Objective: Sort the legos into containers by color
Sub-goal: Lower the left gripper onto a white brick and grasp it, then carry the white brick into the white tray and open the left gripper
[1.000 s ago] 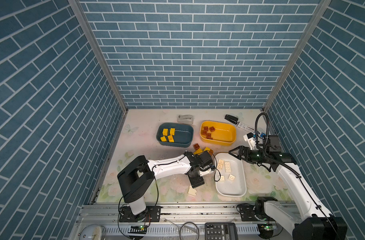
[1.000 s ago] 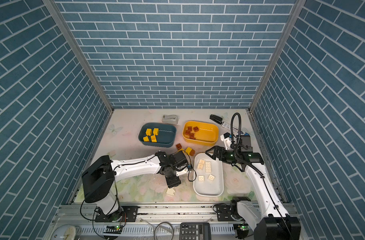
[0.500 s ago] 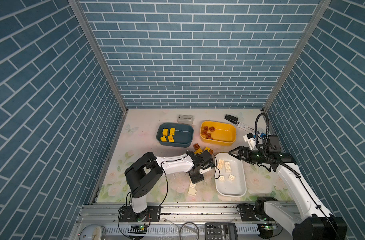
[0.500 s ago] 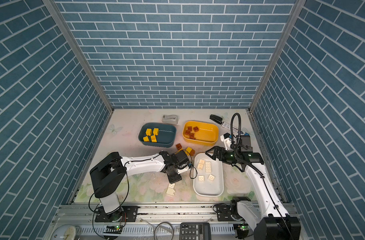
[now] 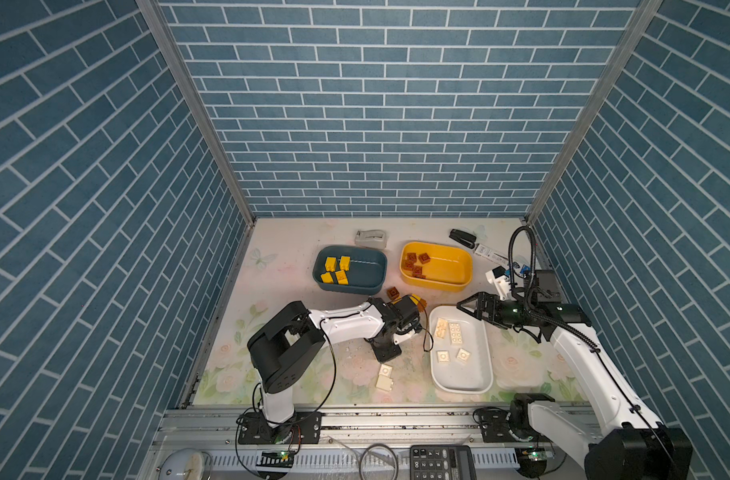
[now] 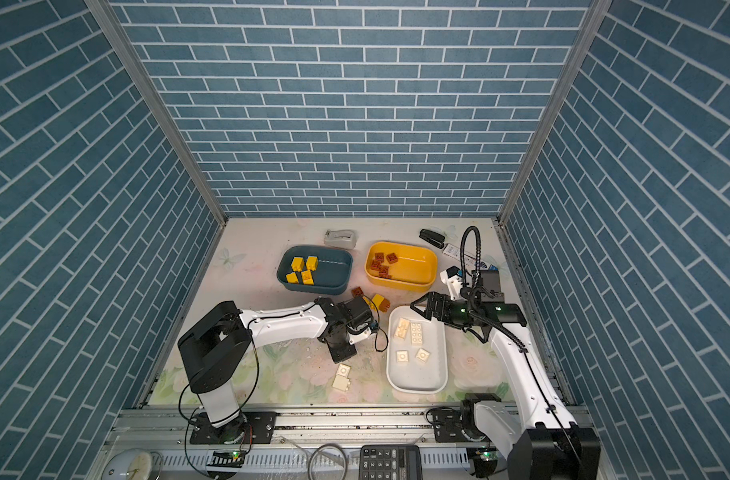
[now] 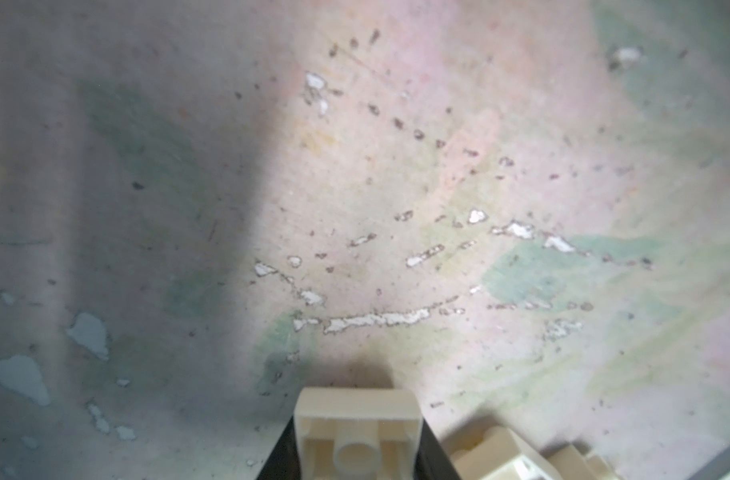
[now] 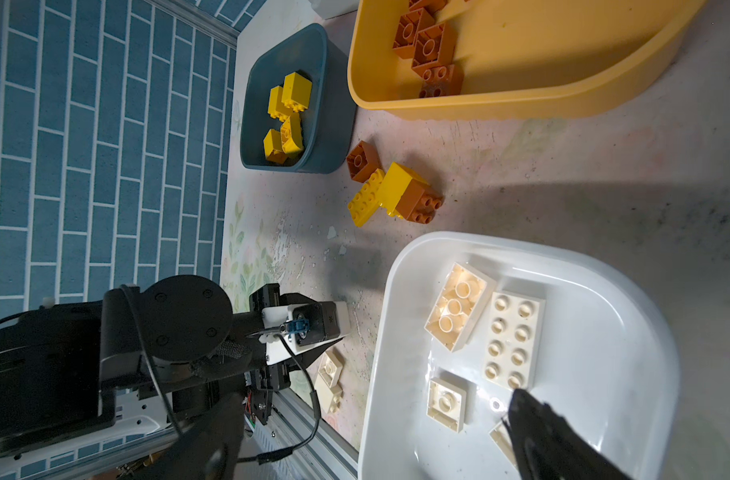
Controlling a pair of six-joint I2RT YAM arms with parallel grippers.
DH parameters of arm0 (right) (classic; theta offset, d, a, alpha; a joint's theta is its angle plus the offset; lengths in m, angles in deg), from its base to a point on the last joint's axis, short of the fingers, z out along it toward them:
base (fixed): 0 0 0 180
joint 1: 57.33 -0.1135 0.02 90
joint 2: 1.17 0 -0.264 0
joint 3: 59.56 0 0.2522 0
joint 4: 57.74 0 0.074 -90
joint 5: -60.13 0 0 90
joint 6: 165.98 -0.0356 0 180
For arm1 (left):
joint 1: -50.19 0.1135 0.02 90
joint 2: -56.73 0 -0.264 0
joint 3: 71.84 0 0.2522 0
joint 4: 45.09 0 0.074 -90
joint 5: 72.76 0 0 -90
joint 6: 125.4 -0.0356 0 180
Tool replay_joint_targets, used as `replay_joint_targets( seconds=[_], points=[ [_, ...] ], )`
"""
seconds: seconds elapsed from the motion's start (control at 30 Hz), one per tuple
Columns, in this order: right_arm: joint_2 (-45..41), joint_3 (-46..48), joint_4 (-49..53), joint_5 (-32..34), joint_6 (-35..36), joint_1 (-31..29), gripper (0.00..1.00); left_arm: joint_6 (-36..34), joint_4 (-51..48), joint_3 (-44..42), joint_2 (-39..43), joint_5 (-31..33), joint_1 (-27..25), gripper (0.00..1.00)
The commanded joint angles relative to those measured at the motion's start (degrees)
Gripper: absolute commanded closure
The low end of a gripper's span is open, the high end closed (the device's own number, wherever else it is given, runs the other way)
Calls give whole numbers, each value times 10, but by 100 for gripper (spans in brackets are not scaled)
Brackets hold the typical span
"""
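Observation:
My left gripper [image 7: 357, 453] points down at the table and is shut on a cream-white lego [image 7: 357, 419] lying underside up; a top view shows that gripper [image 5: 386, 360] beside a second cream lego [image 5: 384, 382]. My right gripper [image 5: 465, 309] hangs open and empty over the white tub's [image 5: 467, 380] far end. That tub holds several cream legos [image 5: 454, 332]. The dark blue tub [image 5: 369, 266] holds yellow legos [image 5: 336, 270], and the yellow tub [image 5: 450, 266] holds reddish-brown ones [image 5: 415, 264]. Loose brown [image 8: 361, 160] and yellow legos [image 8: 402, 187] lie between the tubs.
A grey tape dispenser [image 5: 370, 238] and a black stapler [image 5: 463, 237] sit by the back wall. Blue brick walls close in three sides. A metal rail with a calculator [image 5: 442, 461] runs along the front edge.
My left gripper has moved down a little and closed on the cream lego there. The left arm's elbow shifted right. The right arm has not moved.

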Motion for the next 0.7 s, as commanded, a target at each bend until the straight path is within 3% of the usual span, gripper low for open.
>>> replay_joint_targets(
  seconds=[0.0,0.2,0.4,0.67],
  points=[
    [5,-6,11,2,23,-1,1,0,-26,15,7,-7,8,68],
    [10,-21,23,20,35,1,1,30,-66,87,18,-42,12,69],
    [11,-40,41,26,57,26,1,132,-49,192,19,-130,11,69],
    [13,-52,44,38,65,55,1,219,-29,298,-44,-173,-44,68]
  ],
)
